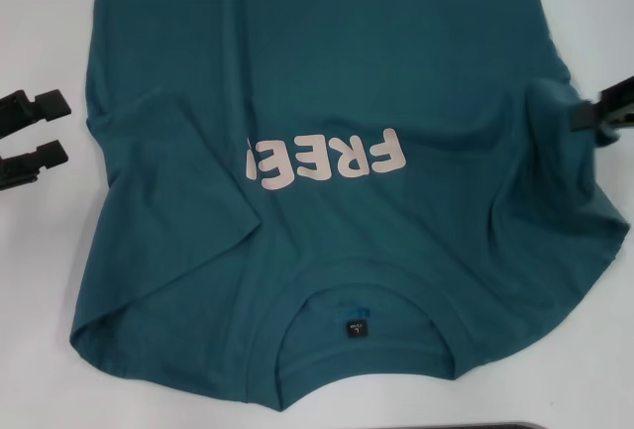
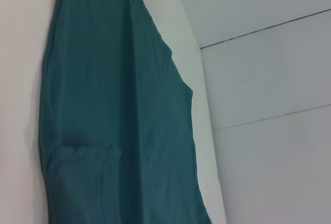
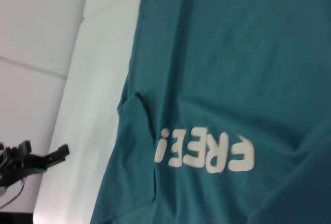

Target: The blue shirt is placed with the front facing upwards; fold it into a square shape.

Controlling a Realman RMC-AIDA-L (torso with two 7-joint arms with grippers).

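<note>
At about nine o'clock in the head view, the left gripper (image 1: 30, 139) sits over the bare white table (image 1: 40, 280), just off the shirt's edge; its two black fingers (image 1: 35, 104) are spread apart with nothing between them, and they do not touch the cloth. The blue shirt (image 1: 327, 72) fills the middle, lying flat with its front up, the collar (image 1: 357, 295) at six o'clock nearest the robot and the body running away toward twelve o'clock. The sleeve on the left side (image 1: 163, 166) is folded inward over the chest, its edge just beside the end of the pale lettering (image 1: 327, 161), which reads upside down from the robot. A small black neck tag (image 1: 356, 328) shows inside the collar. The sleeve on the right side, at about three o'clock, is bunched into wrinkles, and the right gripper (image 1: 606, 112) reaches in there from the edge, its dark tip at the rumpled cloth; its fingers are closed on the fabric. The right wrist view shows the lettering (image 3: 207, 154) and, farther off, the left gripper (image 3: 31, 159) over the table (image 3: 77, 131). The left wrist view shows the shirt's side (image 2: 119, 105) lying on the table.
</note>
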